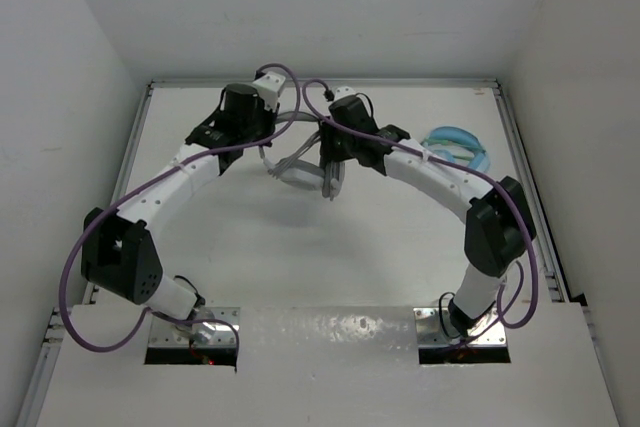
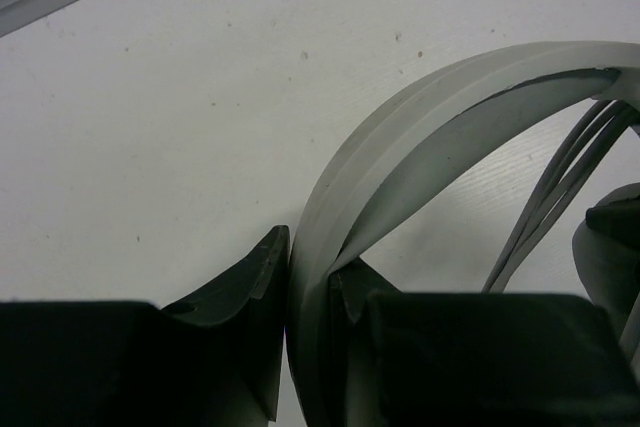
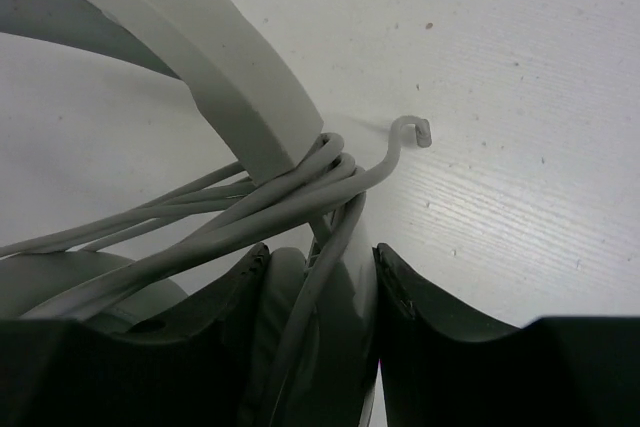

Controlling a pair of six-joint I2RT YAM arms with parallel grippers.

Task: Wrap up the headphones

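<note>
Your work sits at the far middle of the counter (image 1: 300, 267): the headphones (image 1: 300, 169) are held between both arms. The light blue headphones (image 1: 455, 139) lie well apart at about 3 o'clock from them and play no part.

Your left end effector (image 2: 308, 269) is clenched on the headband (image 2: 420, 117), one finger on each face of the strip. From there the band arcs up and away toward 1 o'clock in the left wrist view. From above, this grip sits at roughly 10 o'clock of the headphones.

Your right end effector (image 3: 318, 265) is at their 3 o'clock side. It looks clamped on a grey part of the headphones, with a strand of the cable (image 3: 200, 217) running down between its fingers. I can't tell whether that part is the ear cup or its yoke.

What matters next is the cable's loose end (image 3: 412, 129). Several turns are already wound around the band just above your right fingers. The short hooked tail pokes out toward 1 o'clock from that bundle, clear of the counter as far as I can tell.

The right arm is much the nearer one. I judge the wrap nearly done, with only that tail left to tuck. Keep the right grip steady as the anchor.
</note>
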